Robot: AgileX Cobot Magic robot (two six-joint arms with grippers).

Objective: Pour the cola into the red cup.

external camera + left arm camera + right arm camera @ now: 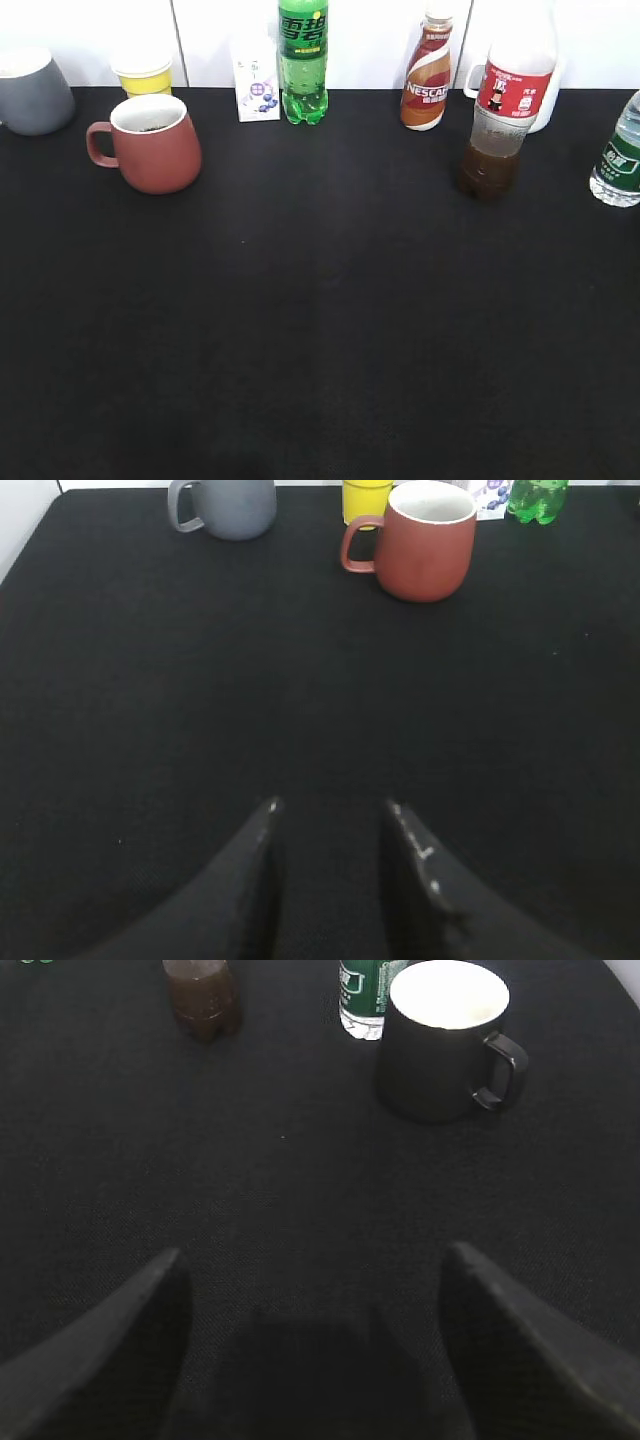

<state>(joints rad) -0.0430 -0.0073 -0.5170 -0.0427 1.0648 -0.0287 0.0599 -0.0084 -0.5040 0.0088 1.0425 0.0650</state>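
Exterior view: the cola [497, 125] is seen upright at the back right of the black table [320, 330], well apart from the red cup [152, 142] at the back left. Nothing is held yet: the right gripper [310, 1270] is spread wide, the left gripper [330, 810] parted narrowly. The bottle must first be grasped by the right gripper.

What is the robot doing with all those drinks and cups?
Nothing is being held right now. The clear plastic cola bottle with the red label stands at the right of the black table, and the brick-red ceramic mug at the left. The left gripper and right gripper hover open and empty.
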